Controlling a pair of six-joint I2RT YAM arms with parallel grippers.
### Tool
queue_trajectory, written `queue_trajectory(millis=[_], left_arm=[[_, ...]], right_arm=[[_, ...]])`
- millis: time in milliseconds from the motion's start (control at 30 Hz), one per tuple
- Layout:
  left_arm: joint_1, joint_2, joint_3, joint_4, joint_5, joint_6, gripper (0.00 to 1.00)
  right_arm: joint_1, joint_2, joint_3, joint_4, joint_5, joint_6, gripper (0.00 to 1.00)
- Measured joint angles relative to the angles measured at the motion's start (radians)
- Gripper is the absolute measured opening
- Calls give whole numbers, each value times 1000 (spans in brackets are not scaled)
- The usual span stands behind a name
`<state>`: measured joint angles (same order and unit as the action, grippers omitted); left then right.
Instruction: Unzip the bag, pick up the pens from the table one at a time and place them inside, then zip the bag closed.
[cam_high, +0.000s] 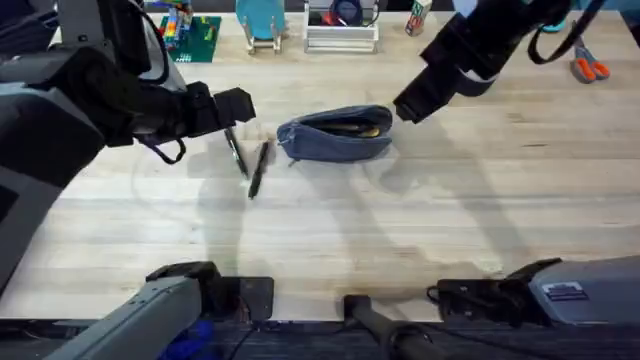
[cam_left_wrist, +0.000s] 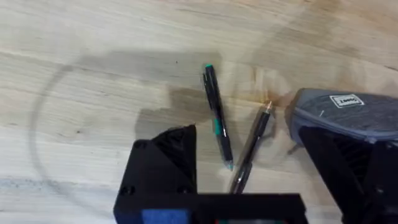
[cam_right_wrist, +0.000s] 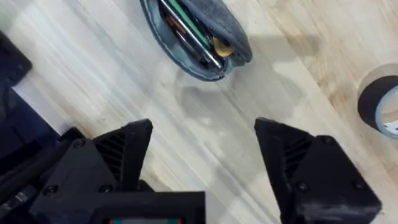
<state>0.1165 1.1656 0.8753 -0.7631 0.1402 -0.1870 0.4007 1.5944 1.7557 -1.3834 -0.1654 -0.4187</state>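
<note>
The left gripper (cam_left_wrist: 273, 180) is hovering with jaws apart over two pens (cam_left_wrist: 217, 118). They are probably light, stiff and slippery; grasping mid-shaft is advisable. The right gripper (cam_right_wrist: 205, 155) is also gaping, near the bag (cam_right_wrist: 199, 37)

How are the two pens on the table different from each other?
The green-tipped pen has a green cap end and a green band; the other pen is plain dark with a bare metal tip. The green-tipped pen lies nearer the left end effector, the other pen nearer the bag. They angle apart. Both are slim, dark and lie flat on the table.
</note>
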Motion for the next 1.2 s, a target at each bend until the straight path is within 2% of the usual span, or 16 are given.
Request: queue_trajectory(millis=[133, 400, 833, 933, 1033, 1200], left_arm=[[0, 0, 0, -45, 30, -46, 993], [0, 0, 0, -32, 50, -62, 995], [-2, 25, 11, -65, -59, -195, 997], [-20, 86, 46, -105, -79, -213, 997], [-57, 159, 110, -142, -117, -223, 997], [-96, 238, 188, -150, -149, -237, 995]], right_arm=[[0, 0, 0, 0, 0, 0, 995], [0, 0, 0, 0, 0, 0, 996], [0, 0, 0, 6, 0, 0, 996], [0, 0, 0, 6, -1, 0, 996], [0, 0, 0, 7, -4, 0, 996], [0, 0, 0, 7, -7, 0, 996]])
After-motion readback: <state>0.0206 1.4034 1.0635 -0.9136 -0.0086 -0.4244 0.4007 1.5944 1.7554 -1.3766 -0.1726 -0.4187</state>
